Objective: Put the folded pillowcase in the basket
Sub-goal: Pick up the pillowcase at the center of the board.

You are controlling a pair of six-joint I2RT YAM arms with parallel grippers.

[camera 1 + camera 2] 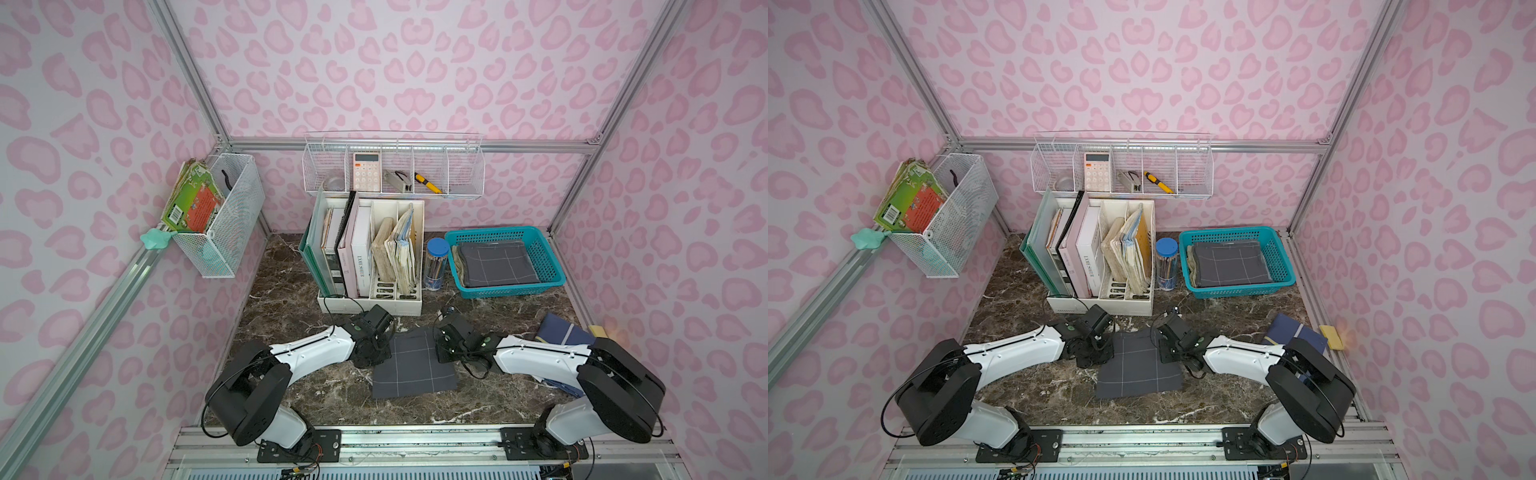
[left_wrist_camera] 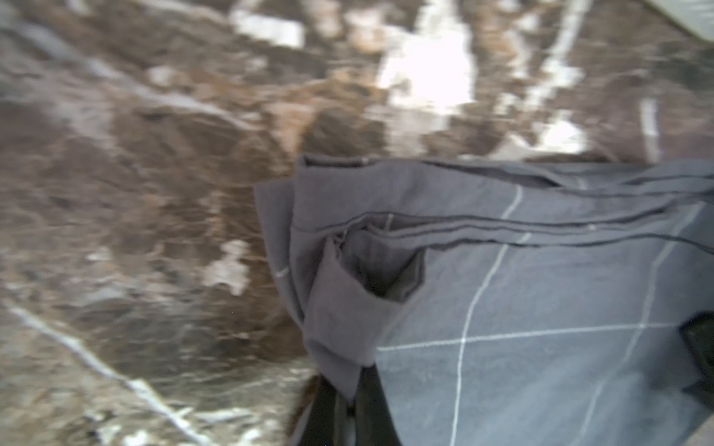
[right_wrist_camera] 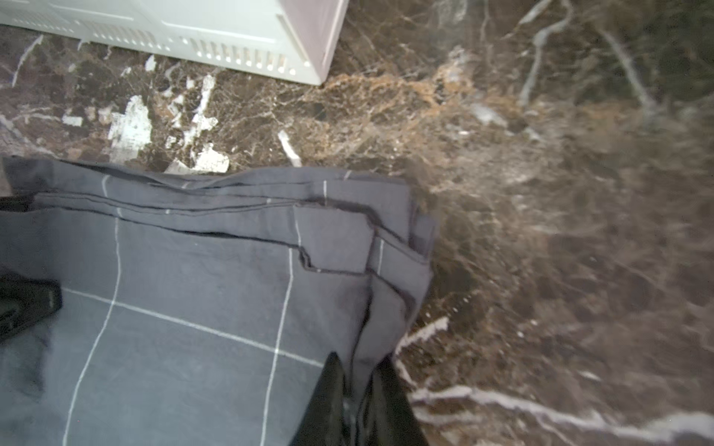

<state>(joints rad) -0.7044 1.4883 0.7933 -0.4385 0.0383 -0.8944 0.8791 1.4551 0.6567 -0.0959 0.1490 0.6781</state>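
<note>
Now my left gripper (image 2: 347,409) pinches the folded pillowcase (image 1: 415,365) between closed fingertips (image 3: 390,413), and my right gripper is still closing on its opposite edge.

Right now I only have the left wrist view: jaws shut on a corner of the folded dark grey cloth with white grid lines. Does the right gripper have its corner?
Observer: Not yet. The right gripper is still closing on the other far corner of the folded dark grey pillowcase, opposite the left gripper.
Operator: Is the teal lattice plastic basket empty?
Observer: No. It sits at the back right and already holds a folded grey grid cloth.
Operator: Anything close beside it?
Observer: A clear jar with a blue lid stands between the basket and the white file organiser.
</note>
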